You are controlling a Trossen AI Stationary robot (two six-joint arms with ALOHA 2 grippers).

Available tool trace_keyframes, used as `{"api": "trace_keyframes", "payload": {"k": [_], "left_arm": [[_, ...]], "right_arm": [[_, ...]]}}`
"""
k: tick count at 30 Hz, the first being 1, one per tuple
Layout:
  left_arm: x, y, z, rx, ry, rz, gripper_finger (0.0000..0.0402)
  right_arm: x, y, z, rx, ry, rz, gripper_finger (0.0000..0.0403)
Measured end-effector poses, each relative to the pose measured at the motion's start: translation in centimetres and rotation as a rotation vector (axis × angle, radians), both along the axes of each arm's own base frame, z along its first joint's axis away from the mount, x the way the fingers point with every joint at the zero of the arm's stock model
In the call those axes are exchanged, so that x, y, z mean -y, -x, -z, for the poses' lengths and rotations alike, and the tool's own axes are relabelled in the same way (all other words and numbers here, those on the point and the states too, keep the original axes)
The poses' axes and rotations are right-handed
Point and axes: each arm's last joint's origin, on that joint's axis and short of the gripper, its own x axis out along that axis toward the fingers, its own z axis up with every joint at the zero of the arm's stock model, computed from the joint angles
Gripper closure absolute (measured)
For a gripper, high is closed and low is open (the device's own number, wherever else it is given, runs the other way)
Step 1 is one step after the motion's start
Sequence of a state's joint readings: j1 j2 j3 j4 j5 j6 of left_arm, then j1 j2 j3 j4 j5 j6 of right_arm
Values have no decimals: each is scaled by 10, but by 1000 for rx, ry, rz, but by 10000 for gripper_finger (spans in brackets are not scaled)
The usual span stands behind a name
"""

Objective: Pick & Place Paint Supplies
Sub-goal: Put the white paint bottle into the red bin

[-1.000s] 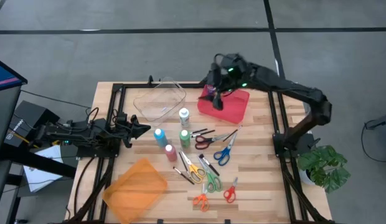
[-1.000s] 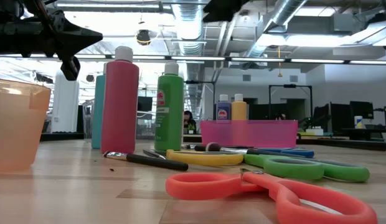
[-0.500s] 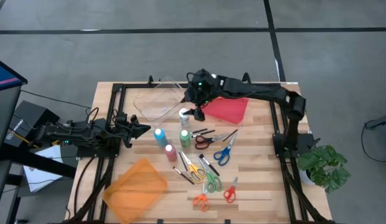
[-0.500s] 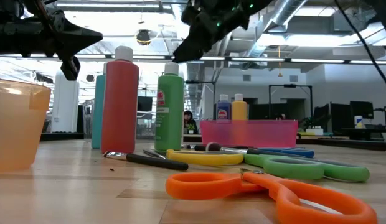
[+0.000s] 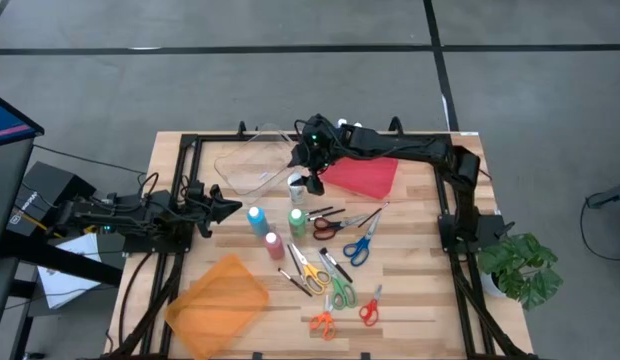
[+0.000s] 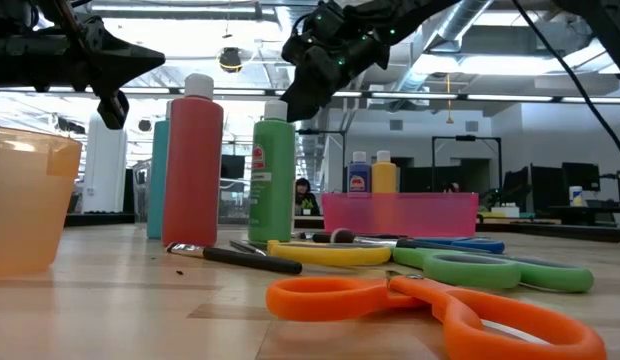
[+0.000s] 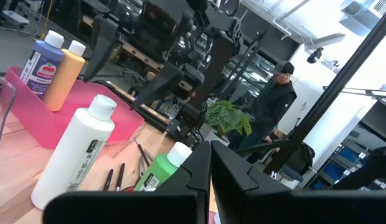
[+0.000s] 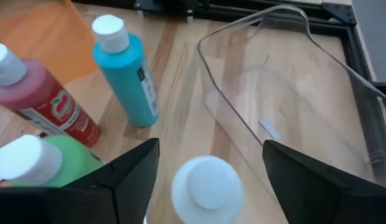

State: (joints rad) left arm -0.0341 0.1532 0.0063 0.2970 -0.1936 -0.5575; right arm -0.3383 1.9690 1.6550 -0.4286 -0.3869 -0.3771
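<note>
Two dark arms are sharing the table, but only one is reaching: seen from above, the right gripper (image 5: 312,178) is hanging directly over the white plastic paint bottle with the white cap (image 5: 296,186), which is standing upright near the table's middle, at about five o'clock from the clear plastic tray (image 5: 256,160) and nine o'clock from the flat red plastic bin (image 5: 361,171). The left gripper (image 5: 228,207) is waiting at the table's nine o'clock edge, well apart from that bottle, so the right arm is plainly the nearer.

At table height, the right gripper (image 6: 302,72) is hovering above the bottle row, its fingers spread, just over the white cap of the tall green plastic paint bottle (image 6: 272,172); the white bottle itself cannot be picked out here.

Past the left wrist, whose fingers are pressed together on nothing, the white bottle (image 7: 75,151) is standing tall with its long axis vertical, the green bottle (image 7: 160,170) just beside it.

Past the right wrist, the two fingers are standing wide apart with the white bottle's cap (image 8: 209,182) centred between them and untouched; the blue plastic paint bottle (image 8: 127,79) and the pink-red plastic paint bottle (image 8: 45,98) are standing near. A straight descent looks to be what the grasp turns on.
</note>
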Motion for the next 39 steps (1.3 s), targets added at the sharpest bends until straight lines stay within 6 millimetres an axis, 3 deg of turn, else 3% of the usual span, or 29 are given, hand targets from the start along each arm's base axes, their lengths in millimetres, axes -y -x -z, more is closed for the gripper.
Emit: {"api": "trace_keyframes", "payload": {"k": [10, 16, 22, 39], "left_arm": [[0, 0, 0, -1, -1, 0, 396], [0, 0, 0, 0, -1, 0, 396], [0, 0, 0, 0, 0, 0, 396], [0, 0, 0, 0, 0, 0, 396]], "right_arm": [[6, 4, 2, -17, -26, 0, 122], [5, -6, 20, -39, -45, -7, 122], [7, -5, 20, -36, -41, -4, 126], [10, -1, 18, -56, -44, 2, 204]]}}
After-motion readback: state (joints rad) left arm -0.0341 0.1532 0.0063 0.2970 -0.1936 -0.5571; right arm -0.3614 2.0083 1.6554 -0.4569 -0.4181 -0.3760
